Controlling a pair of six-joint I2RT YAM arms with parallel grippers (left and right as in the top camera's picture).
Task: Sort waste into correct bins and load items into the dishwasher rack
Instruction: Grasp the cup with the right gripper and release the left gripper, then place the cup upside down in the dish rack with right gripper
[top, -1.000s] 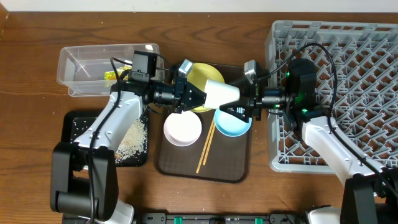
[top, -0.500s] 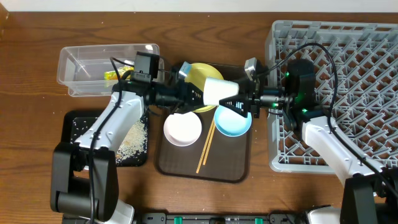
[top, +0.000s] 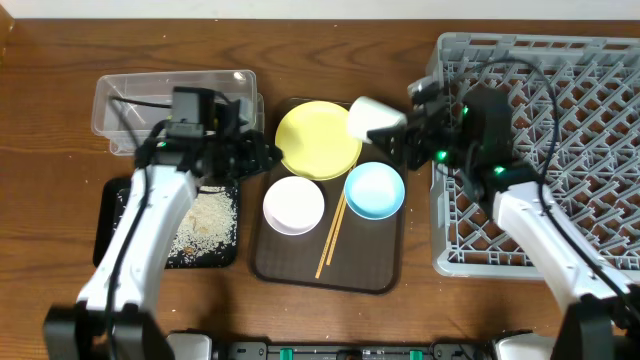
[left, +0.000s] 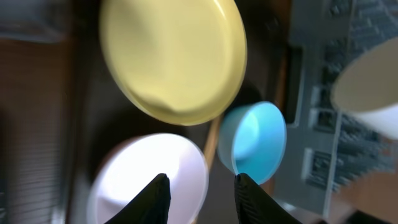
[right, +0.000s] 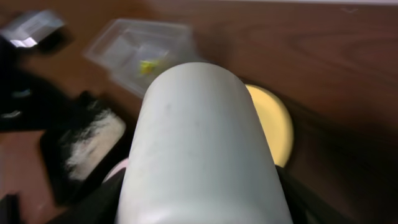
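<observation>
White cup lies sideways, long axis pointing left, clamped in right claw; left claw parted, empty

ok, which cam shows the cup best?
Overhead: whole cup visible, held by the right hand near the plate. Right wrist shows only its side, close up. Left wrist catches a blurred piece at frame edge.

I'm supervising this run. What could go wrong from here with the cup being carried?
The right pincer grips the small white cup sideways over the edge of the round yellow plate, near the light blue bowl; a slip could drop it onto them. The near wall of the large grey lattice rack stands close beside the cup, so a low carry might knock it. The left pincer, open and empty, hangs near the plate and could nudge it.
</observation>
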